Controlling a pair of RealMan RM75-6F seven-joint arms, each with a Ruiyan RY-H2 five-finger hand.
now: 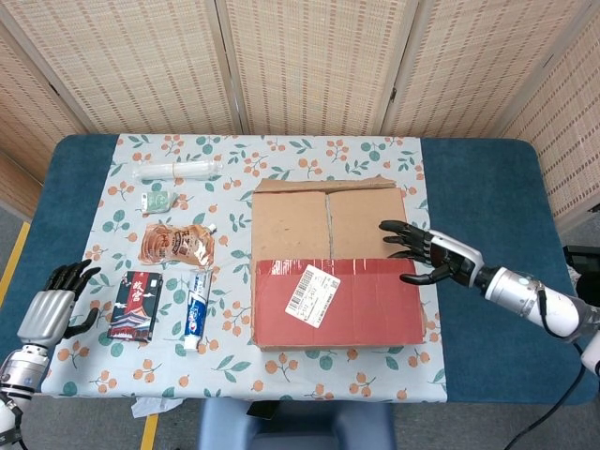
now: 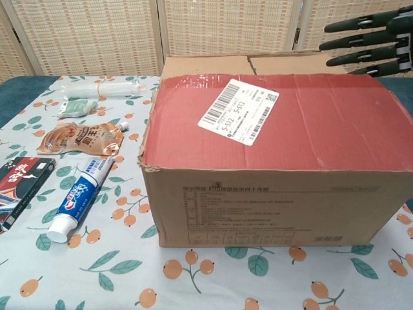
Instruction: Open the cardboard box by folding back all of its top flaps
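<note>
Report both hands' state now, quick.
Left hand: open, holding nothing, over the table's left side.
Right hand: open, fingers spread, holding nothing, at the cardboard box's right edge.

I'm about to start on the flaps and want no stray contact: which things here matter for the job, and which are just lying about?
For the job:
- cardboard box, flaps down
- red flap with the shipping label
- right hand, open, at the box's right edge

Lying about, left of the box:
- toothpaste tube
- orange pouch
- dark packet
- clear plastic-wrapped roll
- small green packet
- left hand, idle
</note>
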